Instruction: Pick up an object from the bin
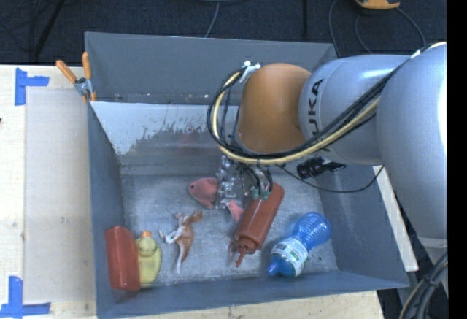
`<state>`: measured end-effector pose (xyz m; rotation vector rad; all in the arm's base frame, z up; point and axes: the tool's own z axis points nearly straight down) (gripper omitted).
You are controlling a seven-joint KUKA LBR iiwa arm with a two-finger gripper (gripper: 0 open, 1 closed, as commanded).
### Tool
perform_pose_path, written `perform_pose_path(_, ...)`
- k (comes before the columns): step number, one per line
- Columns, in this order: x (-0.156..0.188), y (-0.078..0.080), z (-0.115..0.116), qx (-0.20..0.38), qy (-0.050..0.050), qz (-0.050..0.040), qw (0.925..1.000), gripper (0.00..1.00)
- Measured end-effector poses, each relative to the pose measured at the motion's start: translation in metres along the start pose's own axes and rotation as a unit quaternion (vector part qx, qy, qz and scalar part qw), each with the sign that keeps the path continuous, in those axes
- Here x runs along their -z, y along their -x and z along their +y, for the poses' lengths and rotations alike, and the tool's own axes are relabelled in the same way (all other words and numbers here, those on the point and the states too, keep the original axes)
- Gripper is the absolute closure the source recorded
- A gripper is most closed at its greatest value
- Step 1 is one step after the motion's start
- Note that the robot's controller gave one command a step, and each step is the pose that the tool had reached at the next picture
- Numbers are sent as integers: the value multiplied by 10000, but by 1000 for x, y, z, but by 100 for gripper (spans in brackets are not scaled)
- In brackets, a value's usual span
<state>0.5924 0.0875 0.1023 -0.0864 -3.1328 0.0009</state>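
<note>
Two neighbours | pincer [232, 190] at pink toy [201, 191], grip: cannot tell | brown bottle [257, 223] just beside

- We saw pale glare on the back wall of the bin [146, 120].
- Light glossed the arm [372, 106] and its orange cover [270, 109].
- Shadow pooled beneath the arm.

The only writing that can be read is a brand name on the silver arm [365, 106]. It is in dark capital letters that run upward on the casing, just right of the orange cover [270, 106]. The letters "UKA" are clear, but cables cross the start of the word. Below and right of the orange cover, the blue bottle [300, 241] has a white label [292, 255] whose print is too small to read.
</note>
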Motion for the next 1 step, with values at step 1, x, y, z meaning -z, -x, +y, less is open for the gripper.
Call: perform_pose_path(1,20,2,0,-6,7,-37,10000,100)
